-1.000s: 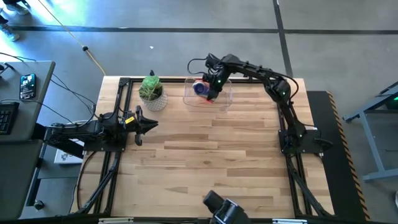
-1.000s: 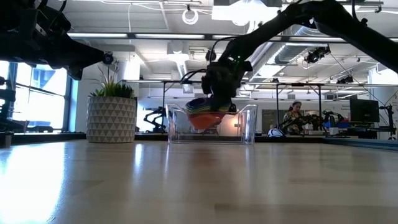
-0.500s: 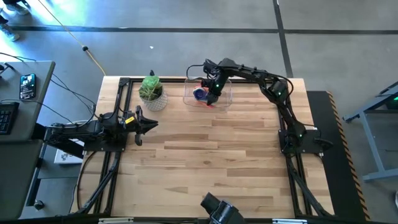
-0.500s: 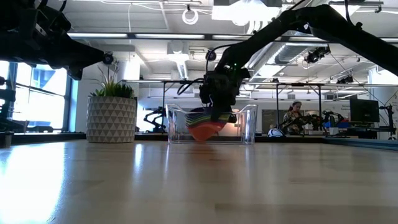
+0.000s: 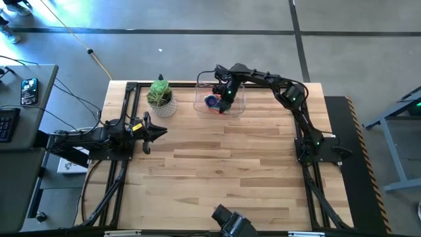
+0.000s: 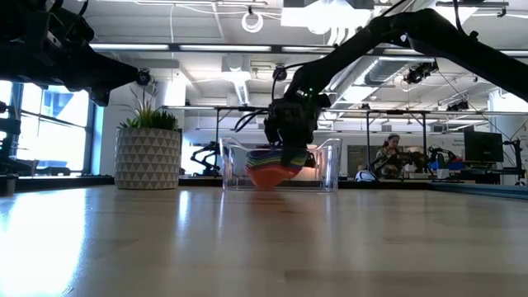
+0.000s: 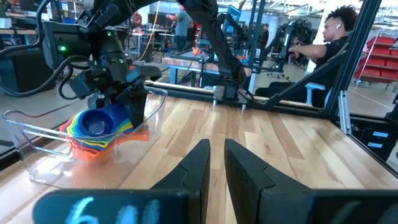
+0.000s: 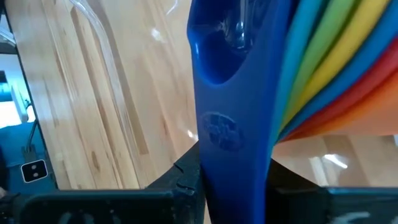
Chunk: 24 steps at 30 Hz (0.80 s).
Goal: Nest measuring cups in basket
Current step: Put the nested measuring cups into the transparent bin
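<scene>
Right arm stretched across the far side, its right gripper (image 5: 224, 101) dipped low with fingers either side of something; left gripper (image 5: 160, 131) parked near the left edge, fingers nearly together

Grey concrete floor (image 5: 197, 39) around the wooden table (image 5: 217, 171), bright windows (image 6: 41, 124), exposed ceiling ducts (image 6: 388, 70).

Robotics lab: rows of robot rigs (image 6: 429, 161) behind.

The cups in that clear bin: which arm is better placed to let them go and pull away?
The right one. Its hand is inside the basket, fingers at the blue handle of the nested measuring cups. The left hand waits far off at the table's left edge.
</scene>
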Each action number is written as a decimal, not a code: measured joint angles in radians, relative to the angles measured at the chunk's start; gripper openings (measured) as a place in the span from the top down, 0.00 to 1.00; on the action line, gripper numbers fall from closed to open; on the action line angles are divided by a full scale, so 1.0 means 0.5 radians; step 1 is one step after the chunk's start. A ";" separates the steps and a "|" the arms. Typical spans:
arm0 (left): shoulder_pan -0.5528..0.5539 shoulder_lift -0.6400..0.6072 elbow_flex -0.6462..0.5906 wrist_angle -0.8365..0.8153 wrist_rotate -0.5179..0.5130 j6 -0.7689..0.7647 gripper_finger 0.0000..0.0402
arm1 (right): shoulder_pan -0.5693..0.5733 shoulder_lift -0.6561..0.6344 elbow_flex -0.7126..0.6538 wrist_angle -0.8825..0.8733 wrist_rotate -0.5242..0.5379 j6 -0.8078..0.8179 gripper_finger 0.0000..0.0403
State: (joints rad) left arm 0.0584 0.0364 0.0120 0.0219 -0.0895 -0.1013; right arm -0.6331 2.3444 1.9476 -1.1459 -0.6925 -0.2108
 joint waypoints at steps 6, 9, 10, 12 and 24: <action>0.000 0.000 0.000 0.000 0.000 0.001 0.91 | -0.004 0.000 0.000 -0.002 0.000 0.000 0.82; 0.000 0.000 0.000 0.000 0.000 0.000 0.91 | -0.016 0.000 0.000 -0.003 0.005 0.007 0.77; 0.000 0.000 0.000 0.000 0.000 0.001 0.91 | -0.017 0.000 0.000 -0.003 0.007 0.013 0.75; 0.000 0.000 0.000 0.000 0.000 0.000 0.91 | -0.023 0.000 0.000 -0.003 0.011 0.021 0.71; 0.000 0.000 0.000 0.000 0.000 0.001 0.91 | -0.055 -0.016 0.000 -0.013 0.130 0.064 0.49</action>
State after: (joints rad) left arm 0.0584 0.0364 0.0120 0.0219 -0.0895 -0.1010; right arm -0.6607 2.3362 1.9478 -1.1526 -0.6276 -0.1788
